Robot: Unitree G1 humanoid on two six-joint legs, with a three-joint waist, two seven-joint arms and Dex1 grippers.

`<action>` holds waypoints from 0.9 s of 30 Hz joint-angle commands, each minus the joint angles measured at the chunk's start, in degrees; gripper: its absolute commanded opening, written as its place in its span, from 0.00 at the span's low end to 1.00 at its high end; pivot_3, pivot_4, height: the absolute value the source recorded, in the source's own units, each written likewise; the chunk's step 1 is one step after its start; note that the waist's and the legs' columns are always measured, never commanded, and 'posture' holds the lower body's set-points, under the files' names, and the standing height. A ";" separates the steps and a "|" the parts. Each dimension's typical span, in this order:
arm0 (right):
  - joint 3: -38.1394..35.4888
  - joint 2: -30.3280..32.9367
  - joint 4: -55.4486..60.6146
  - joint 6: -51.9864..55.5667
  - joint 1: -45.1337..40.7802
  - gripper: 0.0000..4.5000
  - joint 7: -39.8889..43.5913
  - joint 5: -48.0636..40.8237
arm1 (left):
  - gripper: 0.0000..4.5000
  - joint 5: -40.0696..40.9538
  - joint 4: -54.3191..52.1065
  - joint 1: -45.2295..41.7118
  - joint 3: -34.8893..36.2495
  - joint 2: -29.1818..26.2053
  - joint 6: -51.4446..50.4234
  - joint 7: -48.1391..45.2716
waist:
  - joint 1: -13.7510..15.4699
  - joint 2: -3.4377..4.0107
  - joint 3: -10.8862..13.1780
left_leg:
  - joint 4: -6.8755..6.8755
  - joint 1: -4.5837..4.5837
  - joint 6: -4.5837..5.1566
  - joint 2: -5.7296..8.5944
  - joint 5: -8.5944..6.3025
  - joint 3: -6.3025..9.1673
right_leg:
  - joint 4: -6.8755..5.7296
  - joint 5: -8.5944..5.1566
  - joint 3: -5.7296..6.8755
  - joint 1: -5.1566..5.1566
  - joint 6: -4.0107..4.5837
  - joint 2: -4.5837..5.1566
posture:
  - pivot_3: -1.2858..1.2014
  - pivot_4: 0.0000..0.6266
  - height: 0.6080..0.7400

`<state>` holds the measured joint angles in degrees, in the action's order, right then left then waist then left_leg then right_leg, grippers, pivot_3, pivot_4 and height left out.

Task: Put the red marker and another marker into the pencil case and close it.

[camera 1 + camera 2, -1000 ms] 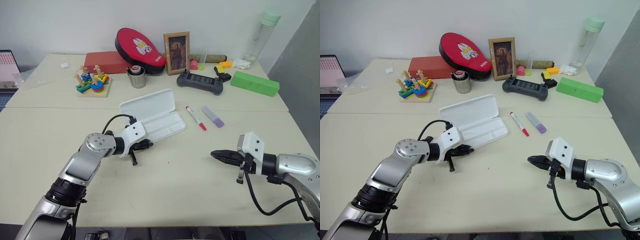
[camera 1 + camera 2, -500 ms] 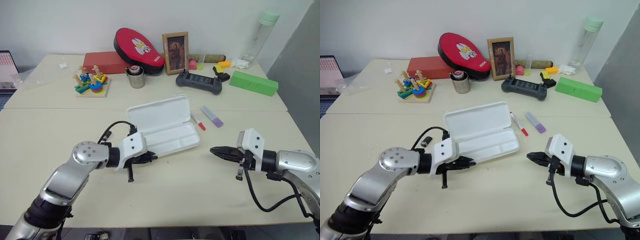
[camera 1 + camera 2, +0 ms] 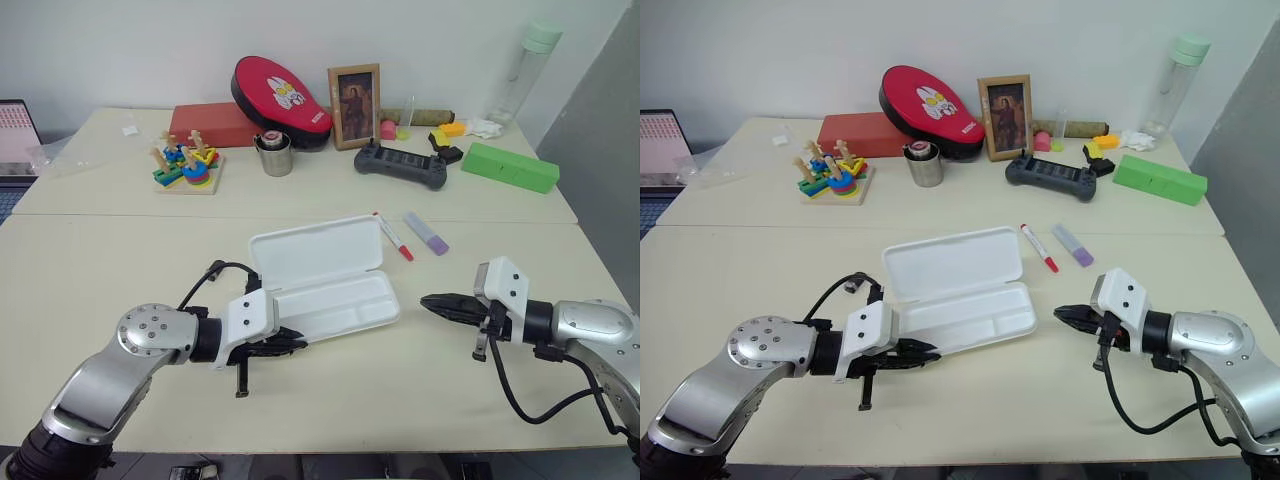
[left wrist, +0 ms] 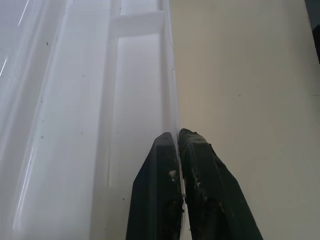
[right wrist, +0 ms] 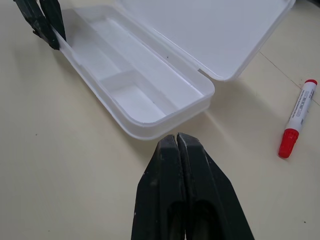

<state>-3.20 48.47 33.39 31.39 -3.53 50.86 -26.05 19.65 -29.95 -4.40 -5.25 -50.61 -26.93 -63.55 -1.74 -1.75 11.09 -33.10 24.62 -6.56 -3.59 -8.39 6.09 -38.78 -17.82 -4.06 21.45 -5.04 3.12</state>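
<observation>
I see one pencil case (image 3: 325, 280) lying open on the cream table (image 3: 120, 260) — a flat white plastic box with rounded corners. Its lid stands tilted up behind a shallow tray, and a low divider crosses the tray near one end. Nothing lies in the tray.

My left gripper (image 3: 292, 343) is pinching the tray's thin front wall near its left end; in the left wrist view the two black fingers (image 4: 202, 200) are pressed on either side of that white edge. My right gripper (image 3: 432, 301) hovers just off the case's right end, its fingers pressed together on nothing, tip pointing at the case but apart from it.

I count two markers, both on the table just beyond the case's right end. The red marker (image 3: 392, 236) is a slim white pen with a red cap, its far tip close to the lid's corner. The other marker (image 3: 425, 232) is short, thick and pale lilac, lying beside the red one on its right, not touching it.

Along the back of the table I count one green box (image 3: 508, 166), one black controller (image 3: 400, 164), one framed picture (image 3: 353, 92), one metal cup (image 3: 273, 155), one red pad (image 3: 279, 95), one wooden stacking toy (image 3: 185, 167) and one clear bottle (image 3: 522, 70).
</observation>
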 commanded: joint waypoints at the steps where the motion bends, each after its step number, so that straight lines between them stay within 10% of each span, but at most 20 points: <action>1: -0.86 0.47 0.06 -0.87 -0.50 0.00 0.66 -0.28 | 0.01 -3.19 0.57 -0.24 -2.02 -1.36 7.06 -2.34 | 0.00 0.00 0.00 | 0.01 0.00 0.00 0.00 0.00 0.00 | 0.00 0.01 0.00 0.00 -0.02 0.00 | 0.52 0.24 1.00; 7: -1.17 0.55 -0.97 -2.16 0.46 0.00 1.39 0.35 | 0.01 -5.74 4.27 -1.77 -4.91 -1.56 10.10 -4.31 | 0.00 0.00 0.00 | 0.01 0.00 0.00 0.00 0.00 0.00 | 0.01 -0.01 0.00 0.00 0.02 0.00 | 0.52 0.24 1.00; 19: -1.09 0.34 -1.28 -3.42 1.33 0.00 1.41 0.93 | 0.58 -7.01 4.58 -2.76 -5.81 -0.81 10.06 -4.47 | -0.03 0.00 0.00 | 0.01 0.00 0.00 0.00 0.00 0.00 | 0.00 0.04 0.00 0.00 -0.08 0.00 | 0.52 0.24 1.00; 27: -0.89 0.55 -1.70 -2.35 -0.65 0.00 1.57 0.30 | 0.99 5.75 1.37 -3.06 2.06 -0.32 -0.28 -3.54 | -0.05 0.00 0.00 | 0.00 0.00 0.00 0.00 0.00 0.00 | -0.02 0.03 0.00 0.00 -0.07 0.00 | 0.52 0.24 1.00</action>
<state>-3.20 48.49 31.19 29.17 -3.16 52.22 -25.39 17.87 -25.40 -7.00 -8.09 -51.37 -21.37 -68.12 -1.79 -1.75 11.09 -33.10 24.62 -6.56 -3.59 -8.39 6.09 -38.80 -17.79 -4.05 21.45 -5.10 3.12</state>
